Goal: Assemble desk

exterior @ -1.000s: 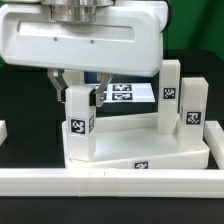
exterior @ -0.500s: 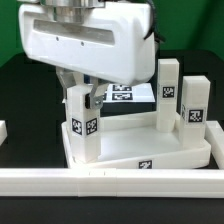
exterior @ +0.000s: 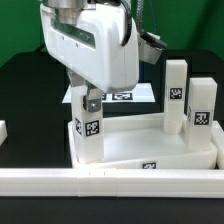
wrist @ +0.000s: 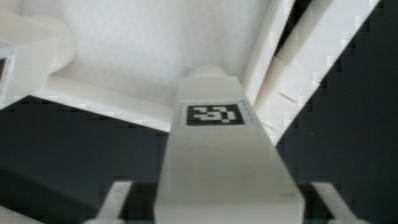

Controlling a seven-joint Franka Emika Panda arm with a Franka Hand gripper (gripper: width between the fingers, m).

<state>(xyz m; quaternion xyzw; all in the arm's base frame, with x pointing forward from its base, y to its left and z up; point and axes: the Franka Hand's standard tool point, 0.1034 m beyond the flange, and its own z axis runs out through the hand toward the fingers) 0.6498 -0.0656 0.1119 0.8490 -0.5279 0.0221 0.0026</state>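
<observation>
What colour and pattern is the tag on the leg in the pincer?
Black-and-white square tag on a white leg; clearest in the wrist view.

Both pictures are evenly and brightly lit from above, and the white plastic is rendered near blown-out against the black bench, with little surface detail kept. Soft grey shadows are seen under the claw and inside the desk. The wrist view is coarse and blurred, sharpest at the leg.
</observation>
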